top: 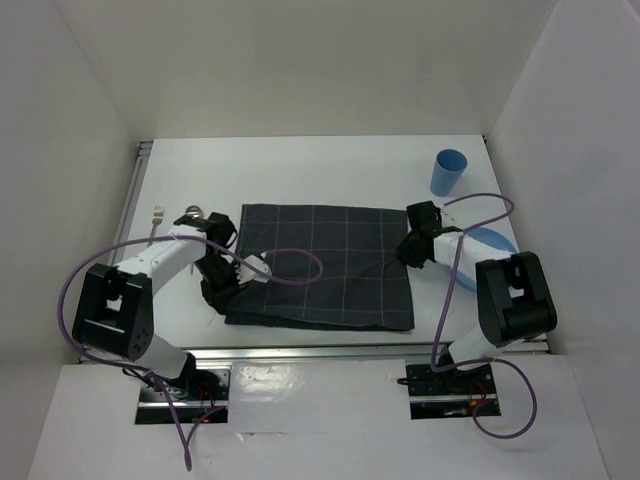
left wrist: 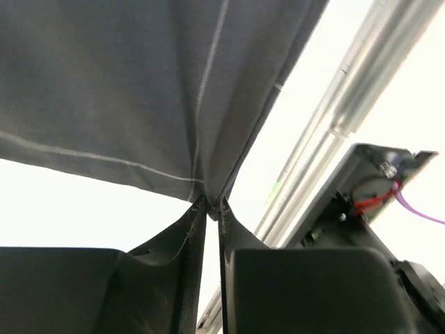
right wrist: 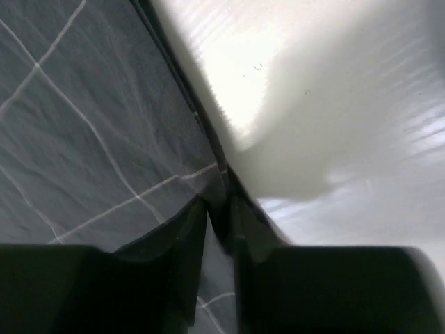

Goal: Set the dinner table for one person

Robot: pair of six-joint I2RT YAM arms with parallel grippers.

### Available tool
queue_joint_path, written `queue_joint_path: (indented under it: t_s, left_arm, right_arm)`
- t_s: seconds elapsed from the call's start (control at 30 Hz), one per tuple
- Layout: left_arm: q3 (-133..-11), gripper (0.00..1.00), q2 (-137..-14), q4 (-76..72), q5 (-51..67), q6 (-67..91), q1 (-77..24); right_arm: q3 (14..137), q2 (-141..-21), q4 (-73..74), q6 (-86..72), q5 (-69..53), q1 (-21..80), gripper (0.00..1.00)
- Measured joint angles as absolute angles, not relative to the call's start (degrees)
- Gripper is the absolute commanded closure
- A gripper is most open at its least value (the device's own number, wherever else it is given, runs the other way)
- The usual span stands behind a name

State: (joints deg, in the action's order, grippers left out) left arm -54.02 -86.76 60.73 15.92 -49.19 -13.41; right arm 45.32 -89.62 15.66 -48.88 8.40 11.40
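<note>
The dark grey checked cloth mat (top: 320, 265) lies in the middle of the white dinner table (top: 300, 170). My left gripper (top: 228, 293) is at the mat's near-left corner. In the left wrist view its jaws (left wrist: 209, 204) are pinched on a raised fold of the mat (left wrist: 139, 83). At the mat's right edge, my right gripper (top: 406, 254) has its jaws (right wrist: 221, 203) slightly open at the hem of the mat (right wrist: 83, 139). A blue cup (top: 448, 172) stands at the far right. A blue plate (top: 492, 243) lies beside the right arm, partly hidden by it.
A fork (top: 157, 222) and another small metal utensil (top: 190, 213) lie left of the mat, near the left arm. A metal rail (top: 137, 200) runs along the table's left edge and another rail (left wrist: 327, 132) along the near edge. White walls enclose the table.
</note>
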Motion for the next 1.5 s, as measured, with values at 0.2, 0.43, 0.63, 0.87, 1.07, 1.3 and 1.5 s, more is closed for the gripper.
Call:
queue_joint_path:
  t_s: [0.2,0.43,0.63,0.87,1.07,1.3,1.5]
  left_arm:
    - [-54.9,0.73,-85.3,67.3,16.1,-52.8,-16.1]
    - [-65.0,0.65,-85.4,72.7,16.9,-54.3,-16.7]
    - [-62.3,0.64,-85.4,70.1,13.5,-51.0,-16.4]
    - [-73.6,0.69,-99.5,50.7,10.0,-32.0,-16.4]
    - [-78.0,0.71,-112.6,39.9,4.0,-21.6,-16.4]
    - [-84.1,0.71,-116.8,36.3,-1.9,-15.8,-16.3]
    - [-89.4,0.71,-120.3,34.9,-0.8,-12.3,-15.0]
  right_arm:
    - [45.5,-88.0,16.9,-46.8,9.1,11.7,0.24]
    - [52.8,-88.6,20.6,-39.4,12.8,11.7,0.2]
    - [59.0,-90.0,19.7,-32.4,12.3,11.9,0.41]
    - [62.4,-96.7,18.5,-29.2,6.6,12.1,0.98]
    - [62.4,-102.1,16.4,-31.1,1.8,12.1,1.0]
    - [73.4,-112.9,17.2,-33.0,6.9,11.6,1.0]
    - [76.9,-115.3,17.1,-30.0,9.1,11.3,1.0]
